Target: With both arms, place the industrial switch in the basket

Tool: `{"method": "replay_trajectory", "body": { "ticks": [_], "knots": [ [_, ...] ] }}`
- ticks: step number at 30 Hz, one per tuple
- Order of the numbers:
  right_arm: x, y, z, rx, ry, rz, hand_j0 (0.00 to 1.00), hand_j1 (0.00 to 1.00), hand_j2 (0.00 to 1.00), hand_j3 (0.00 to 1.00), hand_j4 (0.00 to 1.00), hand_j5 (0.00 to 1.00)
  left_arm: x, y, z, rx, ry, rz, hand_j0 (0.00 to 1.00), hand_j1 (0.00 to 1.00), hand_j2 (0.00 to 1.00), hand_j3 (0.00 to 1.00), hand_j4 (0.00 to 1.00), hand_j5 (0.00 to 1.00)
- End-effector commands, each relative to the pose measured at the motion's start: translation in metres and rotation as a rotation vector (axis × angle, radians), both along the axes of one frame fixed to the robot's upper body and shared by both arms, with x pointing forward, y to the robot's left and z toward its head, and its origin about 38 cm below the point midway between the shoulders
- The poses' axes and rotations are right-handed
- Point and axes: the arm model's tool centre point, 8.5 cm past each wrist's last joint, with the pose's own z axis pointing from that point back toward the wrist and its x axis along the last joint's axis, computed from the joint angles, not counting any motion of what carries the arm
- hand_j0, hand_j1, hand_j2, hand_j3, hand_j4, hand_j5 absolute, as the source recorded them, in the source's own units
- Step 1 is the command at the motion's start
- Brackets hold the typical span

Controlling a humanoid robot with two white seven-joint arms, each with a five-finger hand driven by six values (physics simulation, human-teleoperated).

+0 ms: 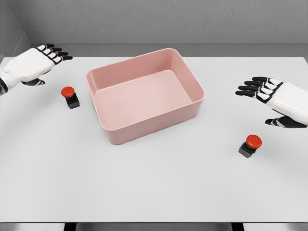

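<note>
Nearest: switch by my right hand [276,101], red-capped switch [250,145] sitting just below and inboard of my fingers [255,86], which are hanging spread, holding nothing. Pink basket [144,94] sitting empty between both hands. Left hand [31,65] hovering open too; second switch [70,97] just beyond its fingertips, untouched. Risk, I'm guessing: small rounded caps slipping out of a shallow pinch. White counter [154,192], grey wall [168,17] behind.
</note>
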Motion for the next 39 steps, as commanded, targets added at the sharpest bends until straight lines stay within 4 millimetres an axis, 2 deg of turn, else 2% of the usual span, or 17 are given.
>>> {"method": "replay_trajectory", "body": {
  "ticks": [1,9,13,21,24,30,34,36,39],
  "knots": [
    [0.000,0.000,0.001,0.001,-0.001,0.000,1.00,1.00,1.00,1.00,1.00,1.00,0.000,-0.003,0.005,-0.006,-0.012,-0.012,1.00,1.00,1.00,1.00,1.00,1.00],
    [0.000,-0.002,0.003,-0.021,0.004,-0.001,1.00,1.00,1.00,1.00,1.00,1.00,0.001,0.001,0.003,-0.004,-0.005,0.003,1.00,1.00,1.00,1.00,1.00,1.00],
    [-0.003,-0.007,-0.011,-0.176,0.131,0.005,1.00,1.00,1.00,1.00,1.00,1.00,0.003,0.015,-0.009,0.022,0.058,0.058,1.00,1.00,1.00,1.00,1.00,1.00],
    [-0.009,-0.010,-0.025,-0.292,0.236,0.020,1.00,1.00,1.00,1.00,1.00,1.00,0.002,0.019,-0.023,0.072,0.139,0.086,1.00,1.00,1.00,1.00,1.00,1.00],
    [-0.012,-0.005,-0.037,-0.296,0.269,0.037,1.00,1.00,1.00,1.00,1.00,1.00,0.003,0.017,-0.024,0.073,0.141,0.082,1.00,1.00,1.00,1.00,1.00,1.00],
    [-0.009,0.002,-0.040,-0.352,0.309,0.060,1.00,1.00,1.00,1.00,1.00,1.00,0.005,0.001,-0.035,0.081,0.194,0.070,1.00,1.00,1.00,1.00,1.00,1.00],
    [-0.005,0.012,-0.045,-0.373,0.329,0.092,1.00,1.00,1.00,1.00,1.00,1.00,0.004,-0.002,-0.036,0.082,0.194,0.060,1.00,1.00,1.00,1.00,1.00,1.00],
    [-0.008,0.019,-0.055,-0.368,0.352,0.110,1.00,1.00,1.00,1.00,1.00,1.00,0.004,-0.005,-0.039,0.086,0.206,0.058,1.00,1.00,1.00,1.00,1.00,1.00],
    [-0.008,0.017,-0.057,-0.369,0.359,0.107,1.00,1.00,1.00,1.00,1.00,1.00,0.004,-0.005,-0.038,0.085,0.209,0.059,1.00,1.00,1.00,1.00,1.00,1.00]
  ]
}}
